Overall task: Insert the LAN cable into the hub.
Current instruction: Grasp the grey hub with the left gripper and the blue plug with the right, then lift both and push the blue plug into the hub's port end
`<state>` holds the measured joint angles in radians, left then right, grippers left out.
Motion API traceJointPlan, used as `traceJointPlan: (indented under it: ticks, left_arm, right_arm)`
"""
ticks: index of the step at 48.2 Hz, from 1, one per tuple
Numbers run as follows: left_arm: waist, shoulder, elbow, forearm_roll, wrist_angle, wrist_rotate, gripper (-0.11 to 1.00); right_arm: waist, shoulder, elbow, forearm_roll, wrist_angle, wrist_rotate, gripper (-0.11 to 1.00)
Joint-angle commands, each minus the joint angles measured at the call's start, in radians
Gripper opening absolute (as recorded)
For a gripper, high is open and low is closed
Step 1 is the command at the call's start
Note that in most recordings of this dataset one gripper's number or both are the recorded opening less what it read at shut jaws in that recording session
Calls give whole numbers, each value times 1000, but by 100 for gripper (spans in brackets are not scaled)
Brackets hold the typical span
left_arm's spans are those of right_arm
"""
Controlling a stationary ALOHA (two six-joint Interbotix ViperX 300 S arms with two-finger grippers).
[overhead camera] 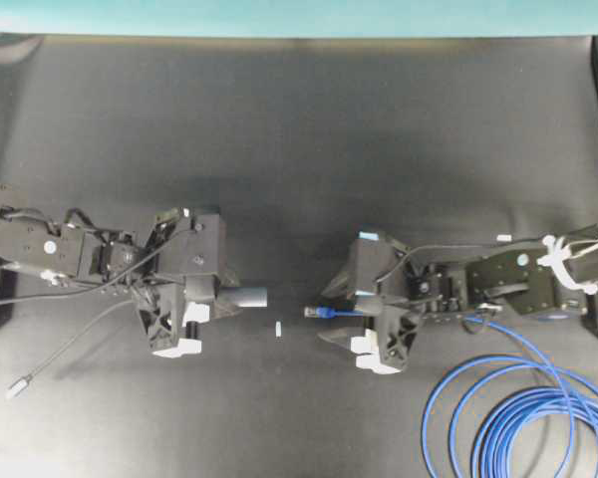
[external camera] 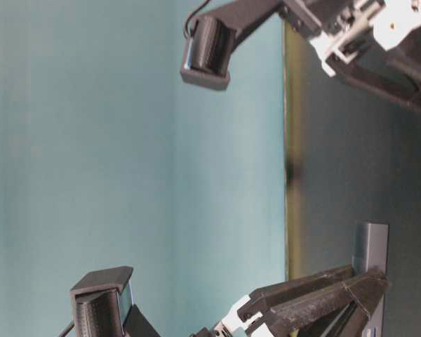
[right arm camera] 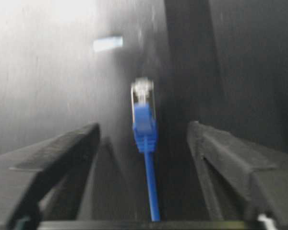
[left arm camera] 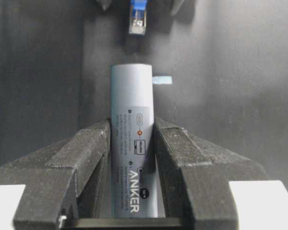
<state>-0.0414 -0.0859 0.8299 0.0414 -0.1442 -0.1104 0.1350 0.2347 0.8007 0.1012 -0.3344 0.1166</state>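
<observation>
Overhead exterior view: I have the hub (overhead camera: 247, 296) clamped in my left gripper (overhead camera: 222, 297) near the mat's (overhead camera: 299, 149) middle, its free end facing the LAN cable (overhead camera: 518, 398) plug (overhead camera: 315, 312), close but apart. Left wrist view: the fingers (left arm camera: 93, 158) pinch the rigid, slick bar mid-length. Right wrist view: my right gripper (right arm camera: 143, 139) stands apart, the plug lying untouched between its jaws. I judge the cable limp and light; grasp the stiff blue boot.
</observation>
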Motion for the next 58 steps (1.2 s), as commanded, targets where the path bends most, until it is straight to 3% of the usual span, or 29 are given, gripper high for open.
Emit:
traceJointPlan:
  ticks: [1, 11, 14, 27, 40, 58]
  left_arm:
    - [-6, -14, -15, 3, -2, -2, 28]
    - [-8, -14, -14, 3, 6, -2, 28]
    - [-8, -14, -15, 3, 8, -2, 28]
    - [-8, -8, -38, 3, 17, 11, 28]
    - [-2, 31, -100, 5, 126, 64, 28]
    - [20, 51, -135, 5, 152, 87, 28]
  right_arm:
    - [8, 18, -8, 2, 8, 3, 64]
    - [28, 14, 5, 2, 43, 5, 21]
    - [32, 14, 3, 2, 55, 5, 14]
    - [14, -41, -31, 2, 63, -8, 14]
    - [-12, -110, -67, -8, 64, -14, 14]
    - [-14, -89, -153, -21, 144, -17, 14]
